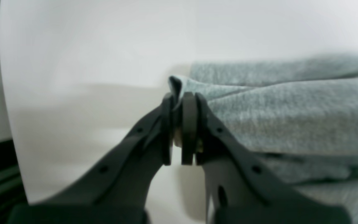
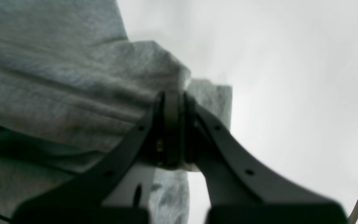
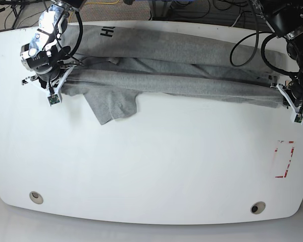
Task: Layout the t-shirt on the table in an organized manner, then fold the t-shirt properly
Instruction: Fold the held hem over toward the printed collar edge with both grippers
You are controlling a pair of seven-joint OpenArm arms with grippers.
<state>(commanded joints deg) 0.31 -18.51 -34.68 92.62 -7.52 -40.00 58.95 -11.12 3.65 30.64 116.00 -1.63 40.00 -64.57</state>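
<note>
Heather-grey cotton, the t-shirt point(image 3: 171, 75) lies stretched in a long band across the far half of the table point(image 3: 156, 166), running nearly from the left edge to the right edge in the base view. Its far part reaches the table's far edge, where a few black letters point(image 3: 107, 32) of the chest print show near the far left corner. A folded ridge of cloth runs the length of the garment along its near side, and one short sleeve point(image 3: 115, 105) spills out from under that ridge toward the middle of the table, lying flat with a few creases.

The right gripper point(image 2: 174, 96) is at the band's left end in the base view, its black fingers pressed together on a bunched fold of the grey fabric; the right wrist view shows cloth squeezed between the pads and draping away to the left. The left gripper point(image 1: 182, 99) is at the opposite end, near the table's right edge, its fingers likewise pinching a small peak of the shirt's edge, with the rest of the cloth lying in soft ridges to the right of it.

A red-and-white rectangular mark point(image 3: 284, 159) sits near the right edge, well apart from the shirt. Two round grommet holes point(image 3: 36, 197) lie along the near edge, one toward each corner.
</note>
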